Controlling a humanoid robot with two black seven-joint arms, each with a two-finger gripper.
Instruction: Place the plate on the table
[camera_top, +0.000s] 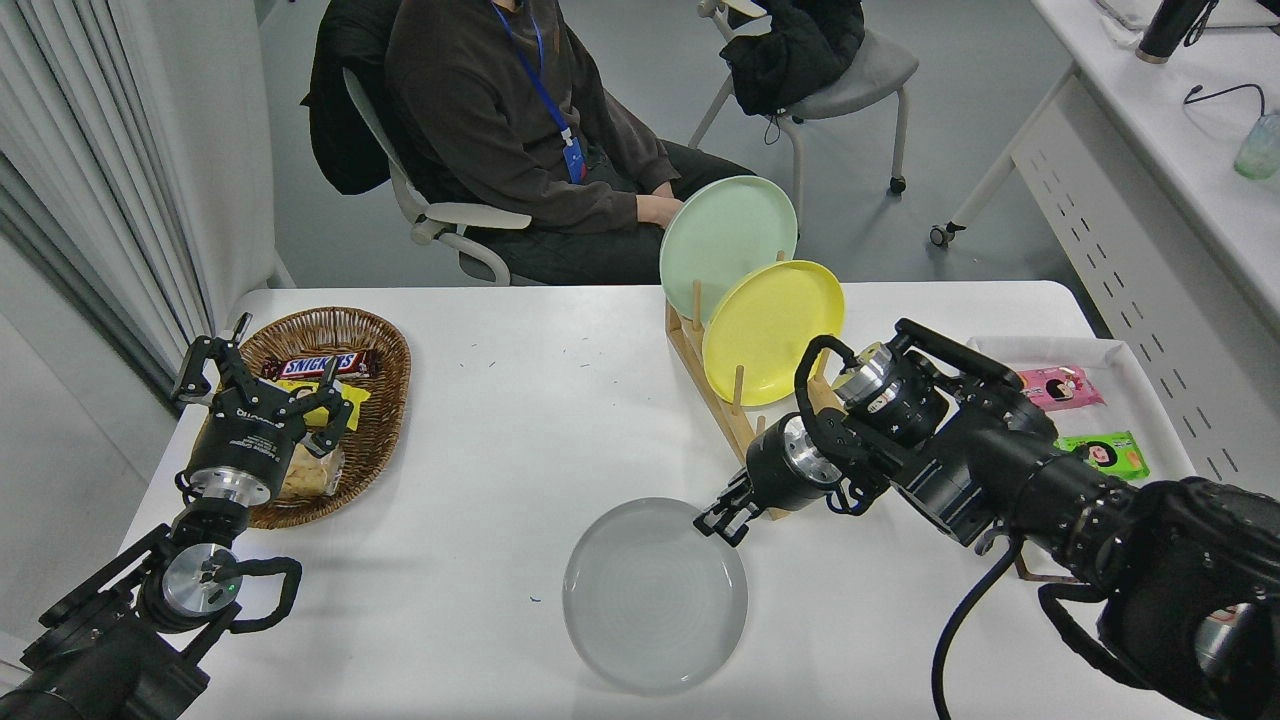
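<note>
The light-grey plate (650, 600) lies flat on the white table (520, 420), near its front edge at the middle. My right gripper (722, 522) is at the plate's far right rim, low over the table. Its jaws stand close together on the rim. My left gripper (255, 385) is parked at the left above the front of the basket, with its fingers spread and empty.
A wooden rack (715, 400) holds a yellow plate (775, 330) and a mint-green plate (725, 235) just behind my right arm. A wicker basket (375, 410) of snacks stands at the left. A white tray (1135, 375) with packets is at the right. A person (520, 130) sits at the far side.
</note>
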